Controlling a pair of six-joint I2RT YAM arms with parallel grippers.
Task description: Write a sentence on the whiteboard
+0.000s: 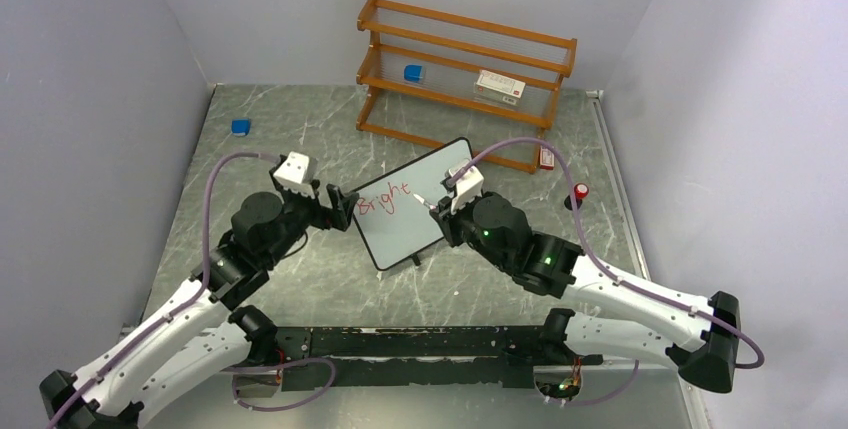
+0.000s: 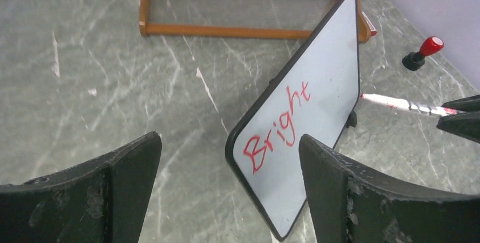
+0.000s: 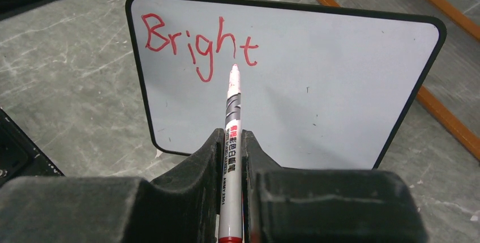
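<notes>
Whiteboard stands on the table, propped at a tilt on its feet, in front of the shelf and between the two grippers. "Bright" is written in red across its upper left part; the rest of the face is blank.

Left gripper sits just beside the board's left edge. Jaws are spread wide and hold nothing. In the left wrist view the board's near corner shows between the fingers; contact not clear.

Right gripper is at the board's right side, jaws clamped on a marker. The marker points at the board, tip just under the end of the word. Cannot tell if the tip touches the surface.

Black stamp with a red knob stands upright on the table, right of the board, near the wall. Blue block lies on the table far left, well apart from the board. Shelf carries a second blue piece and a white box.
</notes>
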